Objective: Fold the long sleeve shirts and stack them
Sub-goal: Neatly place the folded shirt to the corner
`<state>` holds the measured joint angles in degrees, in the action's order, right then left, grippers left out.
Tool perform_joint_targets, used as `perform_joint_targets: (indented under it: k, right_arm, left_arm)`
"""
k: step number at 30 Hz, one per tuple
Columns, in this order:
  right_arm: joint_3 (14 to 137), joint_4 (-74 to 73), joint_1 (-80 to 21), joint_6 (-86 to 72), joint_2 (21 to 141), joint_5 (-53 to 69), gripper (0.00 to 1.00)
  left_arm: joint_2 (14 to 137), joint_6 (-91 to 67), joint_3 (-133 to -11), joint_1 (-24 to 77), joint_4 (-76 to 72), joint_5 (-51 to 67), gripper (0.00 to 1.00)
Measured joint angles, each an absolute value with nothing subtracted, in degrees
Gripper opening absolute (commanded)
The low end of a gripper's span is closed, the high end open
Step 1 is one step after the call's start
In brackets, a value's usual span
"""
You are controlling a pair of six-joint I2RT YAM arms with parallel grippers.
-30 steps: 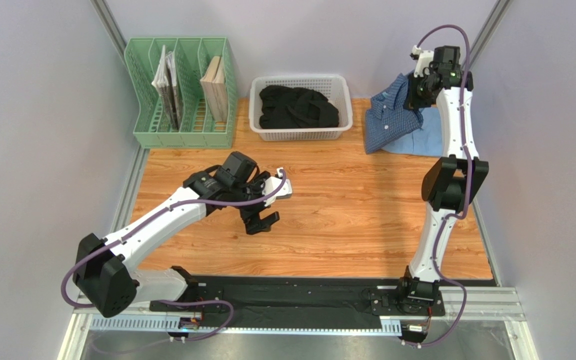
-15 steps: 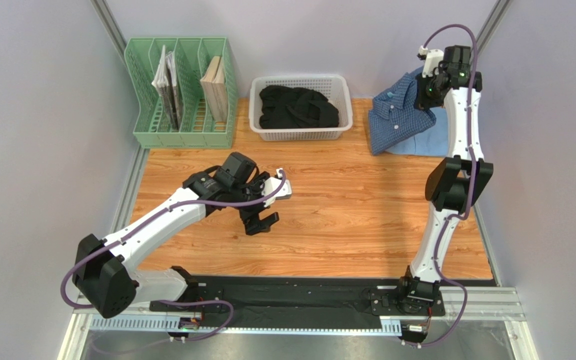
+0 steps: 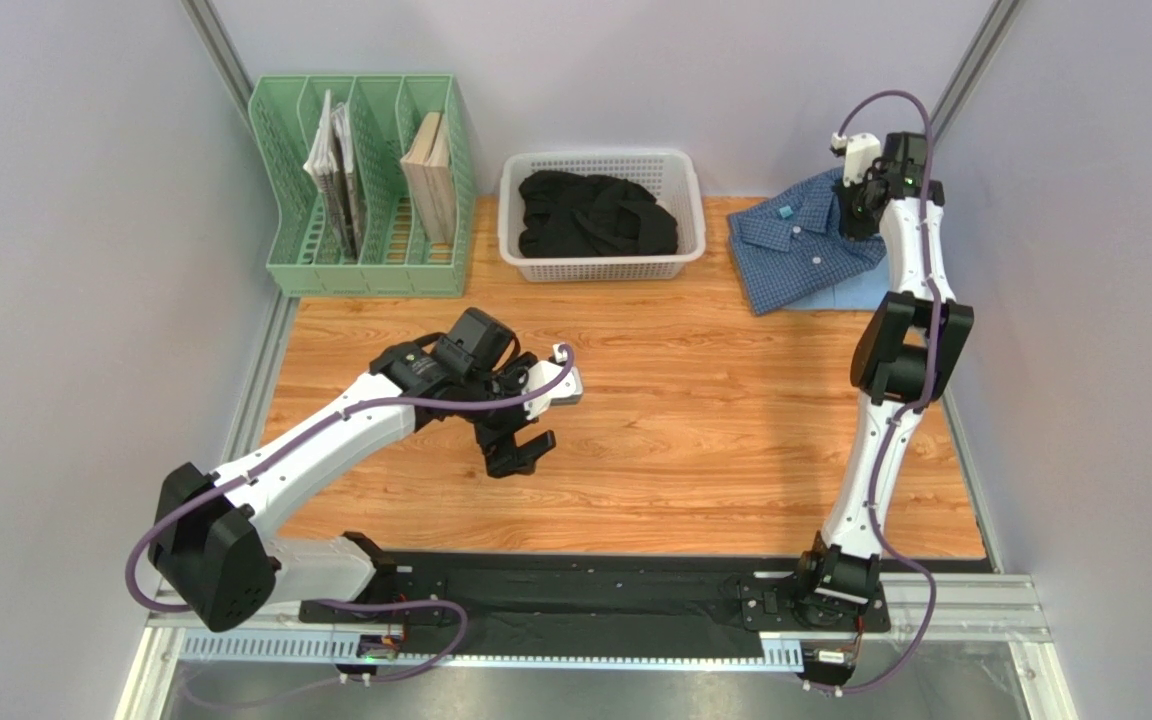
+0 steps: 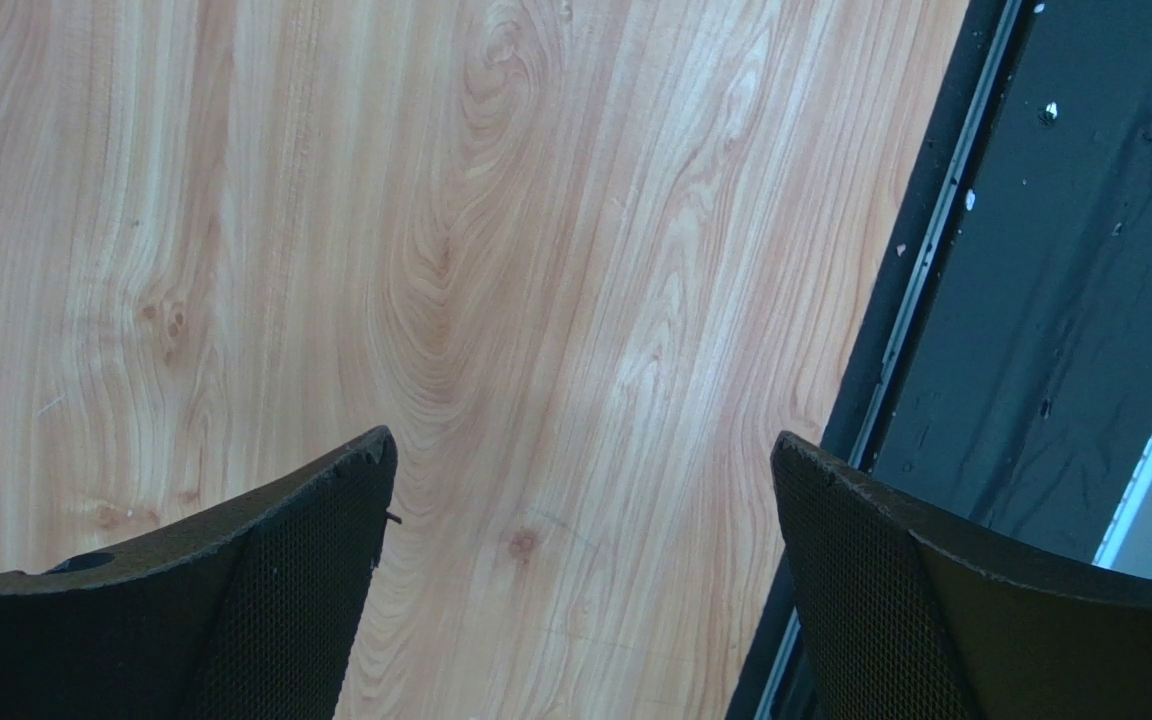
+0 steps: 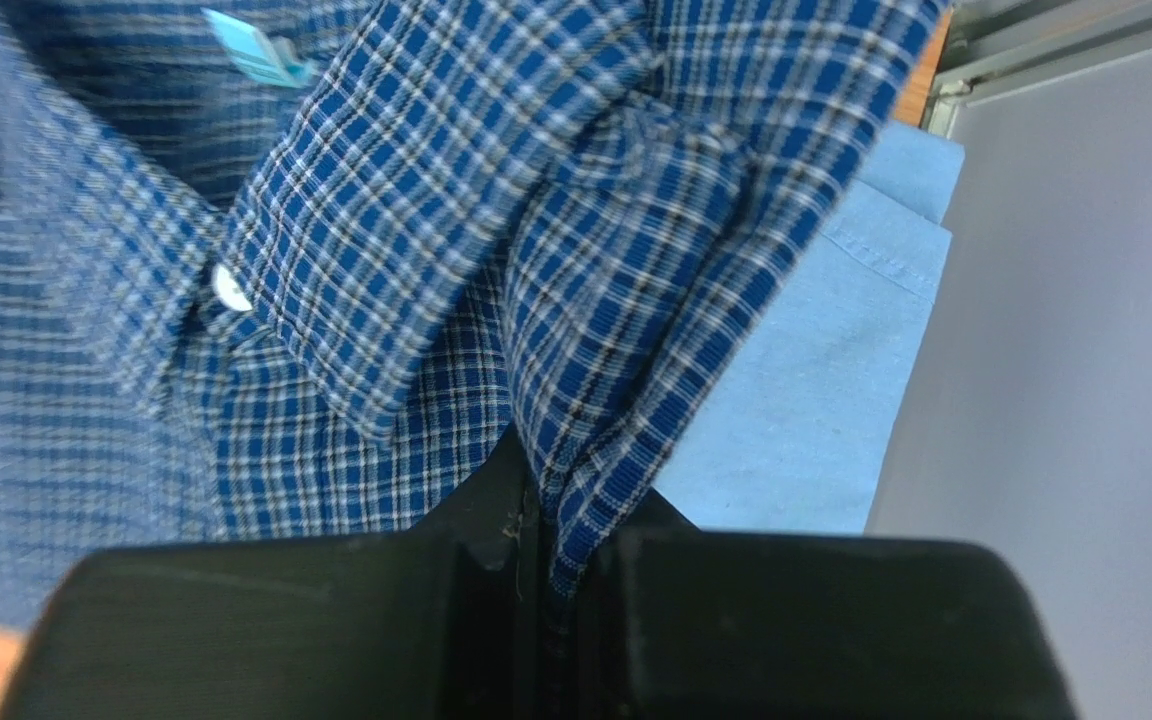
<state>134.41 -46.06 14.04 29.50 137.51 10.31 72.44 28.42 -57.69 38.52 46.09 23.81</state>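
A fold of the dark blue checked button-up shirt (image 5: pixel 432 270) is seen nipped in the closed right pincer (image 5: pixel 545 540) only in the right wrist view, with the plain light blue shirt (image 5: pixel 823 390) beneath it. From above, both shirts are seen lying at the far right corner of the wooden table (image 3: pixel 687 420). The left pincer (image 4: pixel 575 495) is spread wide over the table, empty, well apart from them.
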Motion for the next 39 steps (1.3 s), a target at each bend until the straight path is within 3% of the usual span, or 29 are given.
perform_joint_targets:
  k: [6, 8, 9, 10, 12, 17, 21, 24, 29, 30, 33, 39]
  right_arm:
    - [131.1, -39.7, 15.7, 30.1, 139.9, 8.3, 0.03]
    - [129.7, -38.2, 16.1, 30.1, 139.9, 7.9, 0.17]
    - [129.1, -37.6, 16.2, 30.2, 140.0, 7.4, 0.45]
    - [128.9, -37.1, 16.3, 30.2, 140.2, 7.1, 0.56]
    - [128.8, -35.9, 16.3, 30.3, 141.1, 5.6, 0.65]
    - [129.3, -35.4, 17.2, 28.7, 141.6, 5.7, 0.64]
    - [132.6, -37.0, 19.9, 23.5, 141.4, 11.9, 0.72]
    - [133.6, -37.5, 22.5, 19.8, 139.8, 16.5, 0.69]
    - [133.6, -36.9, 24.8, 15.3, 136.6, 21.9, 0.42]
    - [133.8, -36.4, 24.8, 14.4, 136.3, 22.6, 0.33]
    - [135.4, -36.0, 24.0, 12.8, 136.9, 23.7, 0.22]
    - [136.1, -34.7, 21.6, 10.5, 140.3, 24.3, 0.20]
  left_arm:
    - [72.4, 27.7, -57.7, 38.5, 47.0, 23.8, 0.99]
    - [72.4, 27.3, -57.7, 38.5, 47.2, 23.8, 0.99]
    - [72.4, 27.2, -57.7, 38.5, 47.4, 23.8, 0.99]
    - [72.4, 27.1, -57.7, 38.5, 47.4, 23.8, 0.99]
    - [72.4, 26.9, -57.7, 38.4, 47.6, 23.9, 0.99]
    - [72.4, 25.7, -57.7, 36.5, 48.6, 25.1, 0.99]
    - [72.5, 24.7, -58.1, 35.4, 49.0, 25.9, 0.99]
    - [73.0, 24.3, -59.4, 35.1, 48.9, 26.6, 0.99]
    - [74.1, 24.3, -61.4, 34.1, 48.9, 27.9, 0.99]
    - [74.3, 24.1, -61.6, 33.9, 48.9, 28.1, 0.99]
    - [75.1, 23.9, -62.4, 32.7, 49.0, 29.1, 0.99]
    - [75.9, 23.7, -63.4, 30.3, 50.1, 30.6, 0.99]
